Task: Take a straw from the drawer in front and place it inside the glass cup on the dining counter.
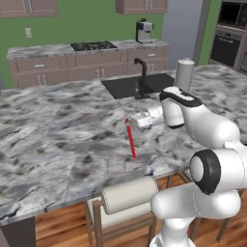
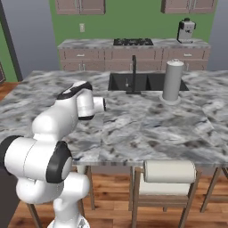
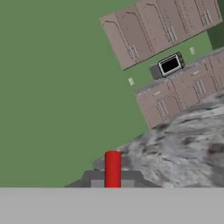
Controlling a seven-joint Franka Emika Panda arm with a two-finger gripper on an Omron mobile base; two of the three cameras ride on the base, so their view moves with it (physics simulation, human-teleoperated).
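1. Clearly the gripper (image 1: 129, 120) is pinched shut on the straw's (image 1: 130, 140) top end.
2. It hangs nearly upright over the dining counter (image 1: 58, 130), long axis pointing down.
3. I cannot make out the glass cup, so which way to carry it is uncertain.

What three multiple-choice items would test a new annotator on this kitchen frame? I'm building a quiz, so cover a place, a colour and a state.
1. Where is the straw?
A. In the sink
B. Over the dining counter, held by the gripper
C. On the stove

2. What colour is the straw?
A. Red
B. Blue
C. White

3. How is the gripper?
A. Wide open
B. Shut on the straw
C. Shut on the grey cylinder

Answers: 1 B, the straw hangs from the gripper above the marbled top; 2 A, it is plainly red in the left base and hand views; 3 B, the fingers clamp the straw's end.
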